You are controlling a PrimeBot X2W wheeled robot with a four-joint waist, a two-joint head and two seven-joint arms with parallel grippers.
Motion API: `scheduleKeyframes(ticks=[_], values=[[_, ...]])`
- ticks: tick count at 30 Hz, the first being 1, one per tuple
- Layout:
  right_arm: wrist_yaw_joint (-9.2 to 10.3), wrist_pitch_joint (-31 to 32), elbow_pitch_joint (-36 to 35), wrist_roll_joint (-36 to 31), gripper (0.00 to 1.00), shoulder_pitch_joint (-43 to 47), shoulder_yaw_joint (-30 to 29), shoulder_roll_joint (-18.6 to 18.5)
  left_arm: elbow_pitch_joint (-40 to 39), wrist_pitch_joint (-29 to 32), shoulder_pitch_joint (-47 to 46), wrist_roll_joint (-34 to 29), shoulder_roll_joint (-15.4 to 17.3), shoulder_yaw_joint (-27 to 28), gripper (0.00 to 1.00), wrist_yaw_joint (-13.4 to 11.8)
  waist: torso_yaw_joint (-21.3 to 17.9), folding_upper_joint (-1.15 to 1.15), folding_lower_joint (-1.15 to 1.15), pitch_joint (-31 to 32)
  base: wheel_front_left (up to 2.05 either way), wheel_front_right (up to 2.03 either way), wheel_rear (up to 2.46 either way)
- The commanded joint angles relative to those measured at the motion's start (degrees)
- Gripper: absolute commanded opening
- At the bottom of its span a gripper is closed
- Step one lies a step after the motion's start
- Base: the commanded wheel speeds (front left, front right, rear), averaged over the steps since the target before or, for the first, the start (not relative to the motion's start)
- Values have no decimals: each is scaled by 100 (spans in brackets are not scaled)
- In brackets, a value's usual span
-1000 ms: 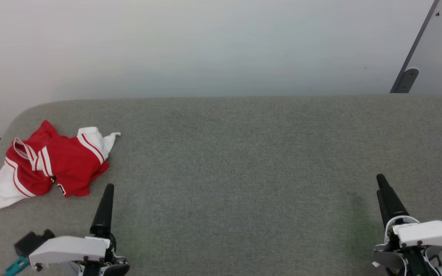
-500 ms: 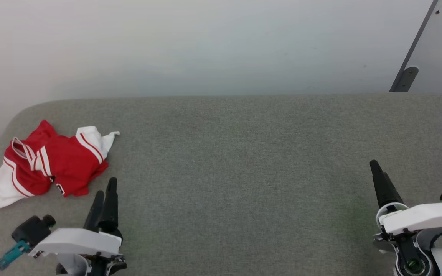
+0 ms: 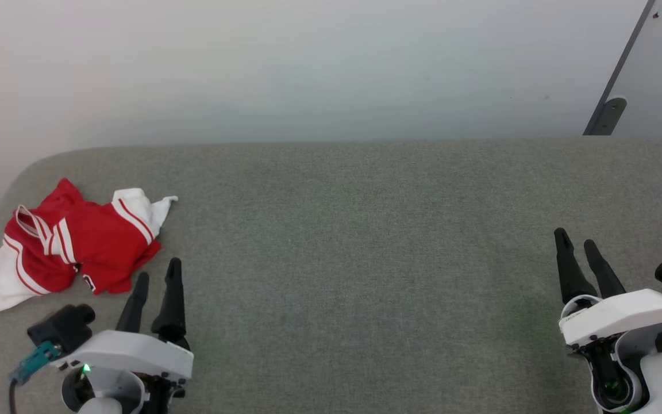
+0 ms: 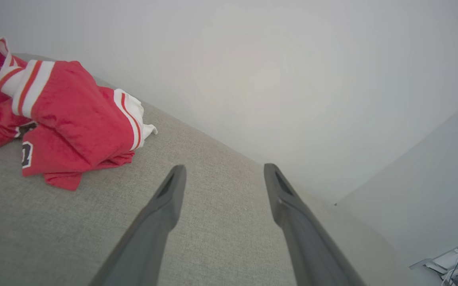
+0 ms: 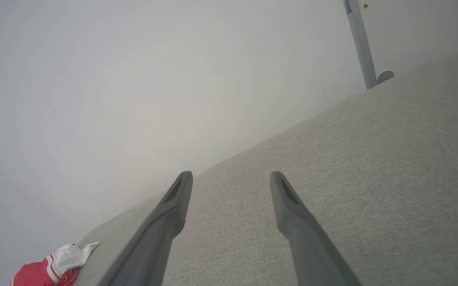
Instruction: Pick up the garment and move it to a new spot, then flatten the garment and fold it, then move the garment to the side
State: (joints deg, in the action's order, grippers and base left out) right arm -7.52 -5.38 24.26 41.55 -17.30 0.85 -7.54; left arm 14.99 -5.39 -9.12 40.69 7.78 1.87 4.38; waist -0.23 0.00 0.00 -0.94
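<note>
At the left end of the table (image 3: pixel 365 230) lies the garment (image 3: pixel 72 241); the left gripper (image 3: pixel 158 269) has crept near it, fingers apart, maybe not touching; the right gripper (image 3: pixel 575 237) is spread too; a grab looks next.

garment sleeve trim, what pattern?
White-and-red stripes on the garment; clearest in the left wrist view.

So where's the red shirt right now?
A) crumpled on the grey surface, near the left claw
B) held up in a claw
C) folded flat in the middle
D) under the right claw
A: the shirt lies crumpled at the left end of the grey surface, just beyond the open left gripper and not touching it.
</note>
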Motion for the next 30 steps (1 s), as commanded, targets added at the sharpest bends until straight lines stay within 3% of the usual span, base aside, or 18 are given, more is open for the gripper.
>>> scheduleKeyframes(ticks=[1, 13, 30], values=[[2, -53, -29, -216, 100, -194, 2, -25, -61, -50, -140, -196, 68, -28, 100, -40, 2, 0, 0, 1, 0, 0, 0], [2, -253, 134, -1426, 100, -351, 15, 3, -81, -246, -101, -1083, 199, -244, 100, -258, 24, 0, 0, 12, 0, 0, 0], [3, -498, 469, -2342, 100, -548, 126, -32, 47, -501, -18, -1983, 329, -420, 100, -436, 4, 0, 0, 60, 0, 0, 0]])
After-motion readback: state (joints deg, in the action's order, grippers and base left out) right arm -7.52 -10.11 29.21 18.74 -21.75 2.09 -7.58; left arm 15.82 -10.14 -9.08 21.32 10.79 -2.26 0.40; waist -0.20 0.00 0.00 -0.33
